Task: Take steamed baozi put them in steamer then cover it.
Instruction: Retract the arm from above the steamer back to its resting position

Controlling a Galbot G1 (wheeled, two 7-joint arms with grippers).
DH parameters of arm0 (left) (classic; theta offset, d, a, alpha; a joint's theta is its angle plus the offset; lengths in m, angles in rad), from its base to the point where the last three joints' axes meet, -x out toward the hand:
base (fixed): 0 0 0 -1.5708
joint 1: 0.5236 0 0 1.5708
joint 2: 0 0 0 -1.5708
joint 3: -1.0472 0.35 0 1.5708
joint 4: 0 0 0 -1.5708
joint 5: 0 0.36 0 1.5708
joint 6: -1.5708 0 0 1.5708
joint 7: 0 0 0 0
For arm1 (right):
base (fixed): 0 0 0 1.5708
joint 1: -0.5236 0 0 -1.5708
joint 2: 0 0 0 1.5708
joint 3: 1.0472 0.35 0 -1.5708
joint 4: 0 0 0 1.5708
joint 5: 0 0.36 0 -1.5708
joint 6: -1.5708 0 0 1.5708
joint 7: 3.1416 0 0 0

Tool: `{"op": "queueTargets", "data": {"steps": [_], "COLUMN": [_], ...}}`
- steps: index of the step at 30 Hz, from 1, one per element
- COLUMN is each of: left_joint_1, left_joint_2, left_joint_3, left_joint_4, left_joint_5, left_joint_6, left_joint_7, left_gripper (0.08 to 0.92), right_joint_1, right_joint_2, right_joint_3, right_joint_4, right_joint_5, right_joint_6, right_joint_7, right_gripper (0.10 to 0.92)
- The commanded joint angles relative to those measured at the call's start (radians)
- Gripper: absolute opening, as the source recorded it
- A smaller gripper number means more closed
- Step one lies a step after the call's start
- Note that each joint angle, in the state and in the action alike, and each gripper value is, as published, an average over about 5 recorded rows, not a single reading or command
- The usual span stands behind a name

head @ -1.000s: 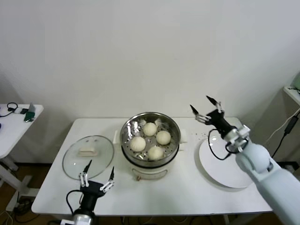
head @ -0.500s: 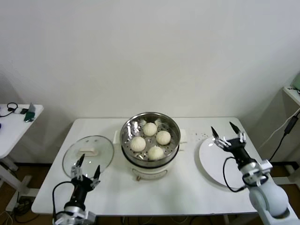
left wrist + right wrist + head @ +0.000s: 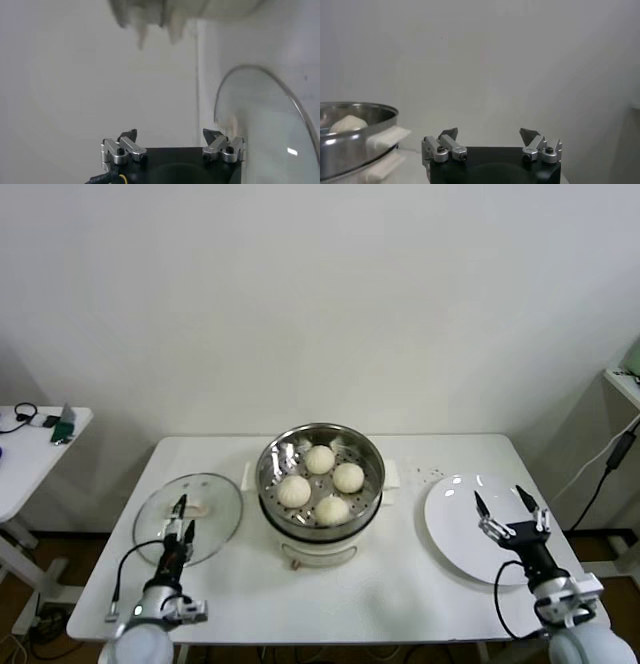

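Several cream-white baozi (image 3: 320,480) lie in the shiny steel steamer (image 3: 275,456) on its white pot base at the table's middle. One baozi (image 3: 347,123) and the steamer rim (image 3: 365,112) show in the right wrist view. The clear glass lid (image 3: 215,502) with a cream handle lies flat left of the steamer; its edge shows in the left wrist view (image 3: 260,115). My left gripper (image 3: 180,509) is open over the lid's near part, next to the handle. My right gripper (image 3: 509,506) is open and empty above the white plate (image 3: 455,504).
The white table (image 3: 400,584) holds the pot, lid and plate. A small side table (image 3: 25,444) with small items stands at far left. A shelf edge (image 3: 625,379) and a cable are at far right. A white wall is behind.
My right gripper has drawn back and down from beside the steamer to over the plate. My left gripper has moved forward from the table's front to above the lid.
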Motion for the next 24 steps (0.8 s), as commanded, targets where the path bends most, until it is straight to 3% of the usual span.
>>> {"op": "queueTargets", "data": {"steps": [1, 8, 24], "left_joint_1": [-0.24, -0.308, -0.339], "left_joint_2": [0.016, 0.021, 0.034], "left_joint_3": [-0.003, -0.015, 0.011], "left_joint_4": [0.336, 0.409, 0.41], "left_joint_5": [0.139, 0.126, 0.064], "left_joint_6": [0.009, -0.002, -0.002], "left_joint_7": [-0.02, -0.013, -0.012], "left_gripper": [0.823, 0.823, 0.823], "right_joint_1": [-0.057, -0.066, -0.08], "right_joint_2": [0.047, 0.059, 0.097], "right_joint_3": [0.055, 0.067, 0.075], "right_joint_4": [0.01, 0.009, -0.007], "right_joint_5": [-0.041, -0.06, -0.103], "right_joint_6": [0.01, 0.021, 0.051], "right_joint_7": [-0.011, -0.019, -0.046], "right_gripper": [0.823, 0.823, 0.823]}}
